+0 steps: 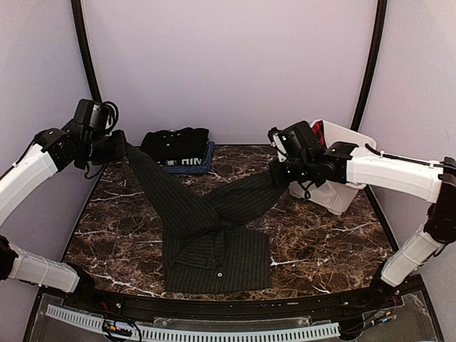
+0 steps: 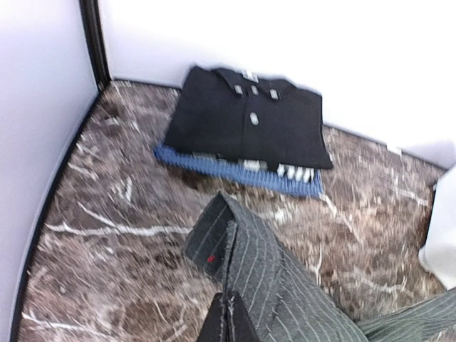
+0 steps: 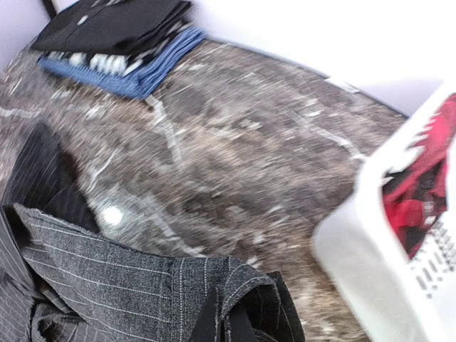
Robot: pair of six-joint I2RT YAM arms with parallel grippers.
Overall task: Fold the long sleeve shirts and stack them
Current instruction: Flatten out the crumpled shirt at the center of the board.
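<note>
The pinstriped black shirt (image 1: 214, 249) lies folded at the table's front middle, its two sleeves stretched up and out in a V. My left gripper (image 1: 115, 146) is shut on the left cuff (image 2: 235, 249), held above the back left. My right gripper (image 1: 279, 173) is shut on the right cuff (image 3: 235, 292), held near the basket. A plain black shirt (image 1: 176, 142) lies folded on a black one with white lettering (image 1: 192, 165) and a blue one at the back; this stack also shows in the left wrist view (image 2: 249, 121) and the right wrist view (image 3: 121, 43).
A white plastic basket (image 1: 342, 192) holding red cloth (image 3: 420, 185) stands at the back right, close to my right gripper. The dark marble table (image 1: 320, 242) is walled by pale panels at the back and sides.
</note>
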